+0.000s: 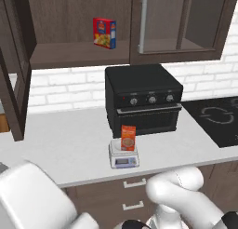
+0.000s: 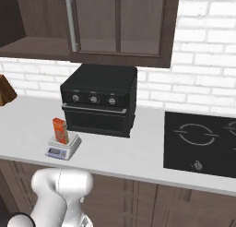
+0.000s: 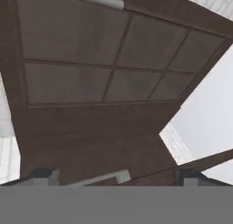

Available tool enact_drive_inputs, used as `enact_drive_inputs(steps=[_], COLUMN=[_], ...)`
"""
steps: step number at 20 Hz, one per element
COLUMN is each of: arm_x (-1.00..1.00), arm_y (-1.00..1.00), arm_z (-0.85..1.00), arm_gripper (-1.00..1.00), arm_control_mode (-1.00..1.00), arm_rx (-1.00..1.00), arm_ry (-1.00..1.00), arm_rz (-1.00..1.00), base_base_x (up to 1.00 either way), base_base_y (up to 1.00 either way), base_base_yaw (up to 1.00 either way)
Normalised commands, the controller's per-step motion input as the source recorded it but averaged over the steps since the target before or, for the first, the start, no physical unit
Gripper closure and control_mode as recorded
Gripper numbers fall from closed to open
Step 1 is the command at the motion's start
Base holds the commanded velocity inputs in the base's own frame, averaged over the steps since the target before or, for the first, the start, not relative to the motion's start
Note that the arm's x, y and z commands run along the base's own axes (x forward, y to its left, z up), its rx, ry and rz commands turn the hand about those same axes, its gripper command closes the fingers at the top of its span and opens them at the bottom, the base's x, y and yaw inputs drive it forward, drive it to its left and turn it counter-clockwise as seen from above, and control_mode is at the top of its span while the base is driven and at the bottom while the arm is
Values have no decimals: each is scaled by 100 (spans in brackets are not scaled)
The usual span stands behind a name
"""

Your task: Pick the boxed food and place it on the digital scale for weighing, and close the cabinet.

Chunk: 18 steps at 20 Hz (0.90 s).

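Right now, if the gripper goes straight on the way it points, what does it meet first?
Probably the glass-panelled door of the cabinet: the open gripper faces its panes and frame. Depth is unclear.

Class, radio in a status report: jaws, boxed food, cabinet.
Gripper open, empty, facing the cabinet door. Boxed food upright on the scale. Left cabinet door open. Nothing in the way.

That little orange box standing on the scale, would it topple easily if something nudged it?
Probably yes. The boxed food stands upright on its narrow end on the digital scale, tall for its footprint, so a sideways nudge would likely tip it. It looks like thin cardboard: likely light and fairly stiff, apt to slide on the smooth plate.
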Motion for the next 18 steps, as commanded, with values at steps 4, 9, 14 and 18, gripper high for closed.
enact_drive_inputs(steps=[4, 9, 14, 18], arm_x=[43, 58, 45, 45], arm_y=[56, 38, 40, 15], arm_z=[18, 6, -3, -32], arm_gripper=[-100, -100, -100, -100], arm_control_mode=[-100, -100, -100, -100], arm_rx=[-17, -13, 0, 2], arm_ry=[18, 22, 4, 2], arm_rz=[-16, -18, -24, -25], base_base_x=[0, 0, 0, 0], base_base_y=[0, 0, 0, 0], base_base_yaw=[0, 0, 0, 0])
